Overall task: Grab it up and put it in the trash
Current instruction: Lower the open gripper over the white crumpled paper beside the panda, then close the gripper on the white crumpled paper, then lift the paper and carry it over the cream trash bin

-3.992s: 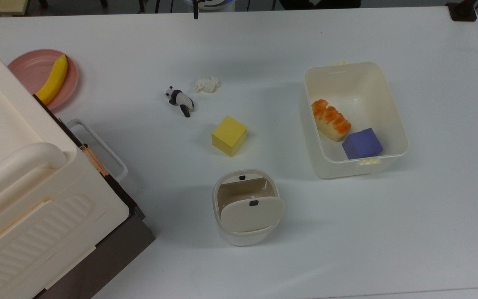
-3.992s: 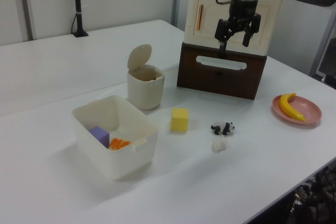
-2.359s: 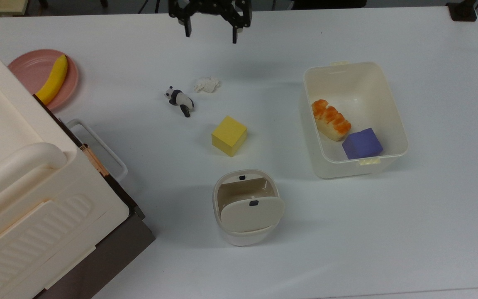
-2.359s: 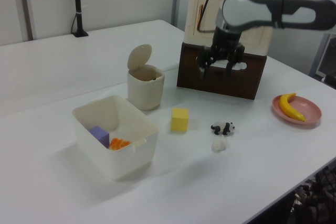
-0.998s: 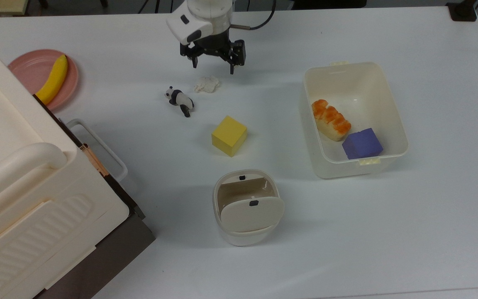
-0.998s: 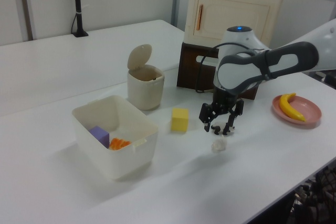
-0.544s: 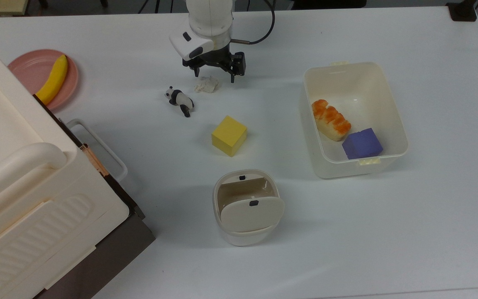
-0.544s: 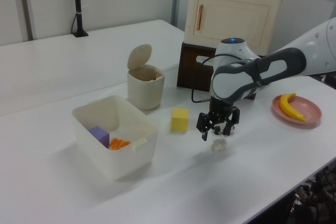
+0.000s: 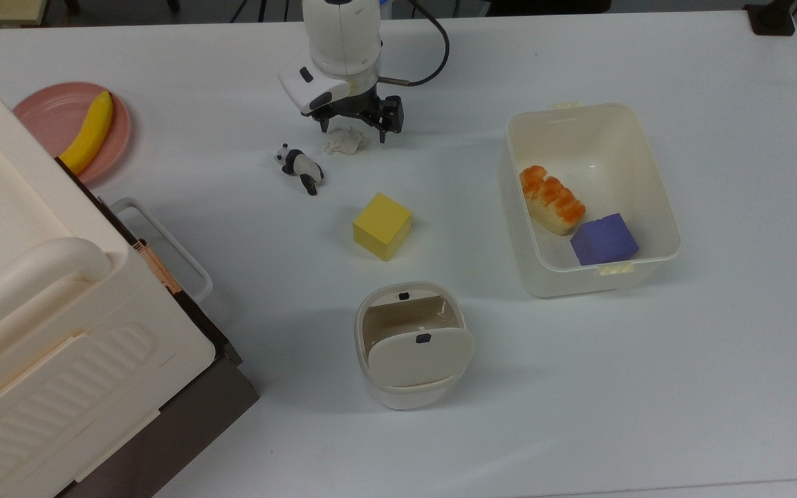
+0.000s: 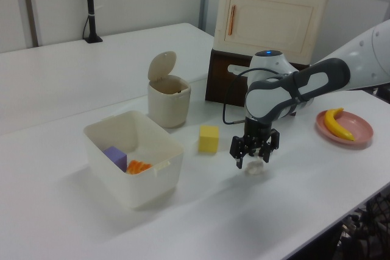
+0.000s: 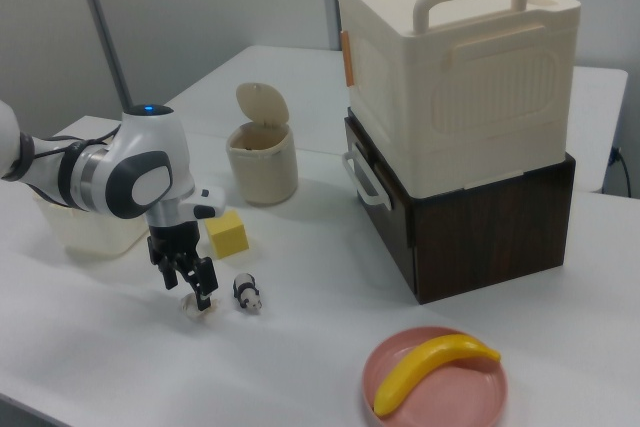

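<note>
We see the gripper [image 9: 352,134] low over the tissue [image 9: 344,142], jaws spread to either side of it on the bench [image 9: 647,387], beside the panda [image 9: 299,166], well apart from the bin [image 9: 412,346].

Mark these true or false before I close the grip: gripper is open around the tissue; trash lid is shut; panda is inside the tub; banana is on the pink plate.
1. The gripper is open, fingers on either side of the tissue wad: true.
2. The trash bin has its lid shut: false, the flap is swung up and the opening shows.
3. The panda figurine is inside the tub: false, it lies on the table beside the tissue wad.
4. The banana lies on the pink plate: true.
</note>
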`<state>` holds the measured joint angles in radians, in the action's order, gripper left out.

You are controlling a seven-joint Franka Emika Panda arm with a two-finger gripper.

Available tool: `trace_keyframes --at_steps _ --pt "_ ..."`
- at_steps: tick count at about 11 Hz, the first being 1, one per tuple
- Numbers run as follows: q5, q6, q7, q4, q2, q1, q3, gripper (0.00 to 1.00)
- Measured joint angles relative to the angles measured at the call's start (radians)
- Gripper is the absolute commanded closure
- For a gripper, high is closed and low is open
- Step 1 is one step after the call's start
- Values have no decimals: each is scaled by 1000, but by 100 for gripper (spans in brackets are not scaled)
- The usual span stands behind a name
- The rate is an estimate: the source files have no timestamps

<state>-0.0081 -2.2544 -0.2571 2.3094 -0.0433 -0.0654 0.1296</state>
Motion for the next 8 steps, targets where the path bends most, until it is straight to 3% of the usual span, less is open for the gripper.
trace_keyframes --at_steps 1,2,3,8 --pt "-3 0 0 0 -14 -3 0 53" --pt "-8 0 0 -2 -30 -4 0 92" --pt "-11 -2 0 -6 -44 -5 0 100" --pt "-11 -8 15 -54 -63 -9 0 100"
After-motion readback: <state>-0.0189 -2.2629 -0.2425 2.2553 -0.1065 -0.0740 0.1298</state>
